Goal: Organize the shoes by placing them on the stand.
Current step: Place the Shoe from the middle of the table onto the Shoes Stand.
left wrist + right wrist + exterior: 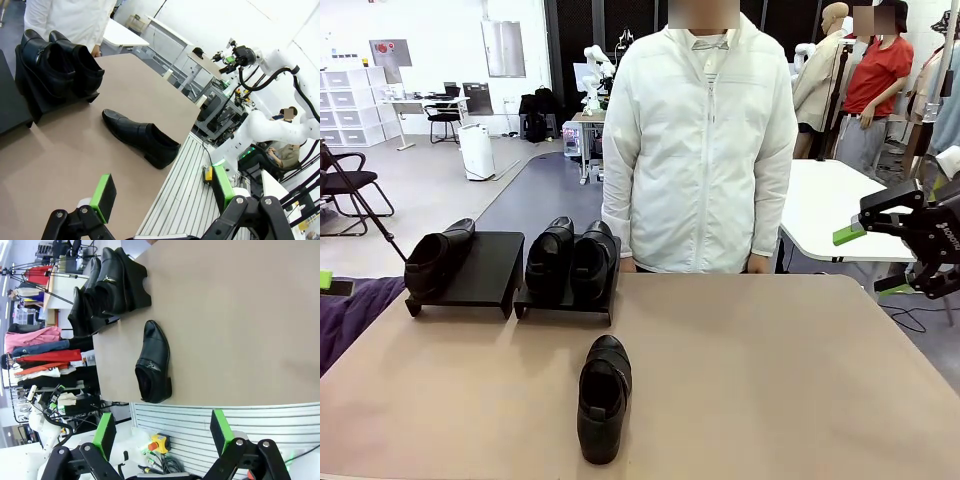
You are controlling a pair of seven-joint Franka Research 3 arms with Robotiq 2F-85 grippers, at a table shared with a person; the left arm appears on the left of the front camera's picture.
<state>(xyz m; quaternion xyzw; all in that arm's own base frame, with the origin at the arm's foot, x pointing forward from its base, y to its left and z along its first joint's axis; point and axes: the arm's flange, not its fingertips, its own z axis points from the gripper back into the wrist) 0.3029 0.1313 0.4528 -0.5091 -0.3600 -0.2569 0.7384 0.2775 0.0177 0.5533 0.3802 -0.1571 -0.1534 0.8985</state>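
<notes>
One glossy black shoe (603, 398) lies alone on the tan table near its front edge, toe away from me; it also shows as the lone shoe (142, 138) and the lone shoe (154, 362). Two shoes (572, 260) stand side by side on the right black stand (565, 306). A single shoe (438, 258) rests on the left black stand (488, 270). My right gripper (872, 262) hovers open off the table's right side, well above the tabletop. My left gripper (164, 190) is open and empty beyond the table's edge. The right gripper (162, 430) is likewise empty.
A person in a white jacket (705, 140) stands at the far edge with arms hanging down. A purple cloth (350, 315) lies at the table's left corner. A white table (840, 205) stands behind on the right. Bare tabletop (780, 380) spreads right of the lone shoe.
</notes>
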